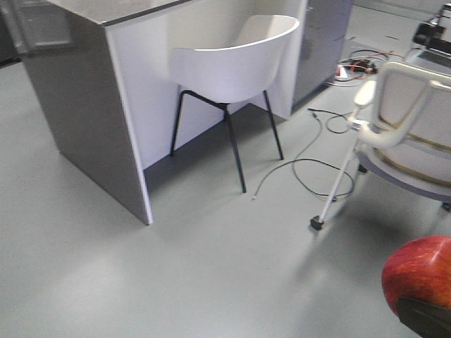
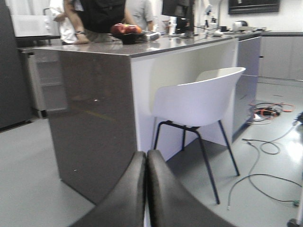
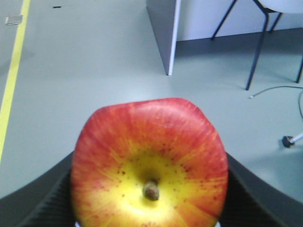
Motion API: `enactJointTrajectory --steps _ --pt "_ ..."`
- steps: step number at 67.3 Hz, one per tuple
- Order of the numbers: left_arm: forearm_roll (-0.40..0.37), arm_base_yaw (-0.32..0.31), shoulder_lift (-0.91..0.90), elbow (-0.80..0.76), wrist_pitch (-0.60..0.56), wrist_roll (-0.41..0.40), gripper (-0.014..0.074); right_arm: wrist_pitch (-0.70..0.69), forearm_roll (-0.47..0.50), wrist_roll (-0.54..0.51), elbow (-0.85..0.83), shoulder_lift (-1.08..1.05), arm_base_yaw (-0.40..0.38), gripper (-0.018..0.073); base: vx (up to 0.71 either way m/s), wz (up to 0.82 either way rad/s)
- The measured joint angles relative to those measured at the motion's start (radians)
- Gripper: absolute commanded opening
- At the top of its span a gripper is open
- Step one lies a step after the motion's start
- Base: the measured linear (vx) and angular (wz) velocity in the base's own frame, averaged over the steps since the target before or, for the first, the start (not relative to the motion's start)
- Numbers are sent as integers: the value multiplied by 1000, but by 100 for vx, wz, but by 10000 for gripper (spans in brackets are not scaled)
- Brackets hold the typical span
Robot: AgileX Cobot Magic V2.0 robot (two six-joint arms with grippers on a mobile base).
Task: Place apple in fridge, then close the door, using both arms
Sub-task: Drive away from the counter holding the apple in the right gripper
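Within right tool (image 3: 149, 208): apple (image 3: 149, 156); left tool (image 2: 147, 189) closed.

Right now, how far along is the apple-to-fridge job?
Done: apple picked up. In hand: the right gripper is shut on it above the floor; the left gripper is shut, empty. Left: putting it in the fridge and closing the door, neither identifiable here.

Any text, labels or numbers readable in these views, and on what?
None can be read.
The apple shows no sticker; the counter and white chair are blank.
Clutter on the countertop and the dark wall panel are too blurred to tell.
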Motion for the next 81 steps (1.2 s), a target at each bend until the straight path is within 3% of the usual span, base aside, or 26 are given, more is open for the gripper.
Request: enactJointTrajectory --steps 81 --pt "0 0 0 0 0 0 -6 0 0 0 0 0 0 150 6 46"
